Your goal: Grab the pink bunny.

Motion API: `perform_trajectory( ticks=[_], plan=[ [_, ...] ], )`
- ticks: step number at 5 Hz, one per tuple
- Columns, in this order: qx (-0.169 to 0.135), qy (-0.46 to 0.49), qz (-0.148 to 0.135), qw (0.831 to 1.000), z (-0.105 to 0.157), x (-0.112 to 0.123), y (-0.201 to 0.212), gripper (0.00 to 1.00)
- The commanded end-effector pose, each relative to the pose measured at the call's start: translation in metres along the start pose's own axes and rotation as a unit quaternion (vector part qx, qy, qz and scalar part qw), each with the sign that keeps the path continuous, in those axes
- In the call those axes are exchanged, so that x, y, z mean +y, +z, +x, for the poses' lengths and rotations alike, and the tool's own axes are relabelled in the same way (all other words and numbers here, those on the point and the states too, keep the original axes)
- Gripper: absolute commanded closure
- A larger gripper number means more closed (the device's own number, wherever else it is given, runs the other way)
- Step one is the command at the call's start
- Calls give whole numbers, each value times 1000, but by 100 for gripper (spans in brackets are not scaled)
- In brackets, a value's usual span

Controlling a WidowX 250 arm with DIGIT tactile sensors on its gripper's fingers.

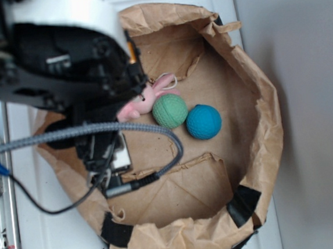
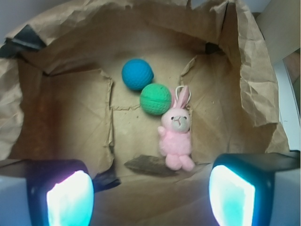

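Observation:
The pink bunny [image 2: 175, 139] lies on the floor of a brown paper bag [image 2: 70, 117], ears toward the green ball [image 2: 155, 99]. In the exterior view the bunny [image 1: 147, 99] is partly hidden under the arm, with its ears and string loop showing. My gripper [image 2: 150, 200] is open and empty, above the bag floor; the bunny lies ahead of the gap, nearer the right finger [image 2: 233, 197]. In the exterior view the gripper itself is hidden by the arm.
The green ball [image 1: 170, 111] touches the bunny's head, and a blue ball [image 1: 203, 121] sits beside the green one. The blue ball also shows in the wrist view [image 2: 137, 74]. The bag's crumpled walls [image 1: 264, 110] ring everything. A grey cable [image 1: 97, 129] crosses the bag.

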State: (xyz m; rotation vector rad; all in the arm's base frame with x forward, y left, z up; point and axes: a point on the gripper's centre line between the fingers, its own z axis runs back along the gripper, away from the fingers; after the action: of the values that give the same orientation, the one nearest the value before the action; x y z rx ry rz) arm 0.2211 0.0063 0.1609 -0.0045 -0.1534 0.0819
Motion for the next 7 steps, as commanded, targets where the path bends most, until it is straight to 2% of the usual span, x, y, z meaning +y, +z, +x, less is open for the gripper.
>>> perform_trajectory(
  ticks=[1, 2, 3, 4, 5, 7],
  plan=[
    [-23, -21, 22, 999, 9, -12, -35, 0],
    [-22, -27, 35, 999, 21, -14, -61, 0],
    [-13, -16, 36, 999, 34, 0, -74, 0],
    [-30, 4, 48, 998, 41, 19, -76, 0],
    [-27, 1, 65, 998, 44, 32, -89, 0],
    [4, -33, 86, 996, 19, 42, -105, 0]
  ],
)
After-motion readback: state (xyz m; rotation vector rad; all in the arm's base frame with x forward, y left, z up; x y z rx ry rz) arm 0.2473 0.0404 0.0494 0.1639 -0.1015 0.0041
